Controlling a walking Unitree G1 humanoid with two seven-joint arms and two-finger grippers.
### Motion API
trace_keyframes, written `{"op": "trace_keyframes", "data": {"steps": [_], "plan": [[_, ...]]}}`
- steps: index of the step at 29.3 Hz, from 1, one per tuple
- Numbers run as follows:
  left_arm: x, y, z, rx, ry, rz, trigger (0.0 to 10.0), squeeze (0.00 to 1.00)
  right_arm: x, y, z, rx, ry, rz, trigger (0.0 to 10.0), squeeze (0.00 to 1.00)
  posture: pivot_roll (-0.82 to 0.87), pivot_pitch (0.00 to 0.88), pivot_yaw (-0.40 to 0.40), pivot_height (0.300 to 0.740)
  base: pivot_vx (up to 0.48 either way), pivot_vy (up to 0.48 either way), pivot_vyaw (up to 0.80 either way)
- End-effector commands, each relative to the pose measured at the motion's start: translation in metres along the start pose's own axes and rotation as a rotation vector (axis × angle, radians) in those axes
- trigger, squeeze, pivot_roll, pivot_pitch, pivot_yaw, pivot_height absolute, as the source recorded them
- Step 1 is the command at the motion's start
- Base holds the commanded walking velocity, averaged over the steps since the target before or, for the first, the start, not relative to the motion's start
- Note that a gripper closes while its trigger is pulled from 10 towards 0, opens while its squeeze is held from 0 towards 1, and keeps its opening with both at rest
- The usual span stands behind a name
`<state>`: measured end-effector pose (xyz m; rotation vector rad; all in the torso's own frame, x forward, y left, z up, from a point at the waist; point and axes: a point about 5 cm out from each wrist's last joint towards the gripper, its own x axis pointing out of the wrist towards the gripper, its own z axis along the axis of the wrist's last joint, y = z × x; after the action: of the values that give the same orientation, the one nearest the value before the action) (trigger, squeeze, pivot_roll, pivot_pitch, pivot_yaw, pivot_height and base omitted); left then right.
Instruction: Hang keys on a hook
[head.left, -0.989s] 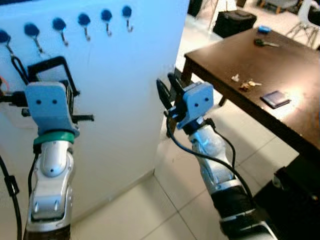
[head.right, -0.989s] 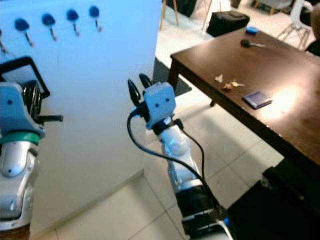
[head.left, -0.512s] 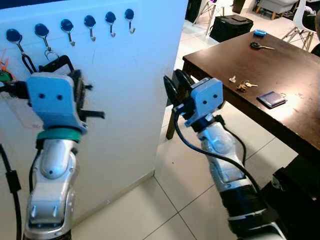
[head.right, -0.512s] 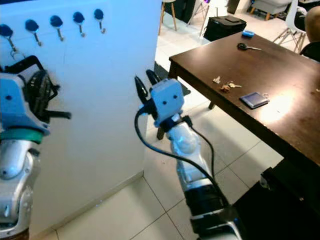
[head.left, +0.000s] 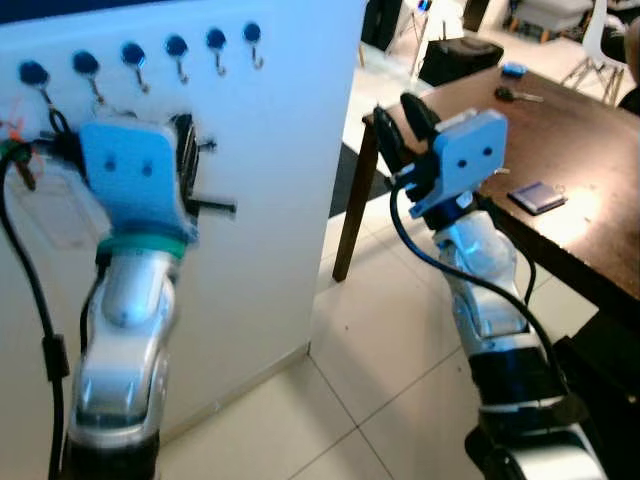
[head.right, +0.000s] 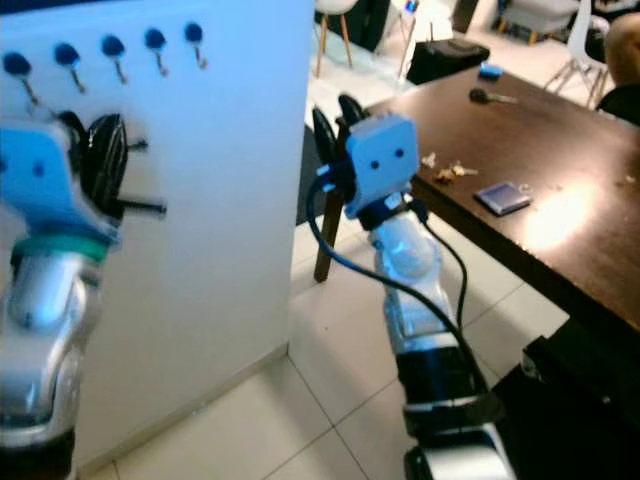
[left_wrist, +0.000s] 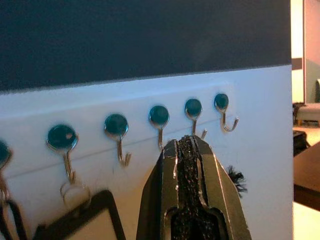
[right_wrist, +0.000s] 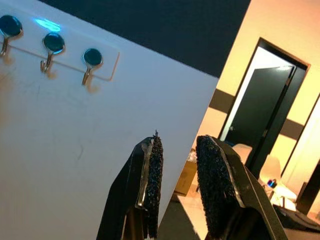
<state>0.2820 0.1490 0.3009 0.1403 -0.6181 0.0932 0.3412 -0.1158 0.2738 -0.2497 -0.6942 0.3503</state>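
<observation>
Six hooks (left_wrist: 159, 116) along a white wall (head.left: 280, 180), dark table (head.left: 590, 230) beside; left fingers (left_wrist: 187, 165) closed, right fingers (right_wrist: 152, 170) parted.

left pincer (head.left: 190, 150) (head.left: 400, 125) before hooks (head.left: 175, 58)

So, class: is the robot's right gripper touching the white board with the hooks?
Apart. In the right eye view the right gripper stands clear of the white board, with floor showing between them; its fingers are open and hold nothing.

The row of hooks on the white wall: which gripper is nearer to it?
Left. The left gripper is just below the hooks; the right gripper is beside the table.
</observation>
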Motion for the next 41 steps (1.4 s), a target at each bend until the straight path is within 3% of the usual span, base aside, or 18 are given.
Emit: {"op": "trace_keyframes", "data": {"steps": [1,2,4,6,8,9,13,17,20,30,41], "plan": [[0.004,0.004,-0.013,0.044,0.048,0.011,10.0,0.0,-0.012,0.011,-0.017,0.021,0.068,0.02,10.0,0.0,-0.05,0.045,0.068,0.74,0.0,0.0,0.0],[0.004,0.004,-0.013,0.044,0.048,0.011,10.0,0.0,-0.012,0.011,-0.017,0.021,0.068,0.02,10.0,0.0,-0.05,0.045,0.068,0.74,0.0,0.0,0.0],[0.008,0.006,-0.023,0.072,0.075,0.006,10.0,0.0,-0.032,0.024,-0.042,0.043,0.17,0.041,10.0,0.0,-0.05,0.045,0.072,0.74,0.0,0.0,0.0],[0.009,0.007,-0.025,0.074,0.083,0.007,10.0,0.0,-0.041,0.029,-0.052,0.057,0.215,0.049,10.0,0.0,-0.05,0.047,0.075,0.74,0.0,0.0,0.0],[0.009,0.007,-0.025,0.074,0.083,0.007,10.0,0.0,-0.041,0.029,-0.052,0.057,0.215,0.049,10.0,0.0,-0.05,0.047,0.075,0.74,0.0,0.0,0.0],[0.014,0.011,-0.025,0.075,0.085,0.021,10.0,0.0,-0.056,0.036,-0.069,0.069,0.294,0.061,10.0,0.0,-0.05,0.045,0.075,0.74,0.0,0.0,0.0],[0.018,0.014,-0.023,0.074,0.072,0.036,10.0,0.0,-0.065,0.04,-0.078,0.072,0.339,0.065,10.0,0.0,-0.05,0.044,0.077,0.74,0.0,0.0,0.0],[0.019,0.016,-0.019,0.065,0.059,0.043,10.0,0.0,-0.065,0.041,-0.079,0.074,0.345,0.065,10.0,0.0,-0.06,0.042,0.078,0.74,0.0,0.0,0.0],[0.014,0.028,-0.008,0.054,0.028,0.043,10.0,0.0,-0.064,0.042,-0.08,0.08,0.345,0.068,10.0,0.0,-0.04,0.041,0.071,0.74,0.0,0.0,0.0],[0.012,0.039,-0.004,0.077,0.017,0.06,10.0,0.0,-0.064,0.045,-0.082,0.084,0.342,0.077,10.0,0.0,-0.04,0.035,0.057,0.74,0.0,0.0,0.0],[0.019,0.035,-0.008,0.077,0.014,0.06,10.0,0.0,-0.063,0.046,-0.083,0.084,0.336,0.079,10.0,0.0,-0.05,0.037,0.058,0.74,0.0,0.0,0.0]]}}
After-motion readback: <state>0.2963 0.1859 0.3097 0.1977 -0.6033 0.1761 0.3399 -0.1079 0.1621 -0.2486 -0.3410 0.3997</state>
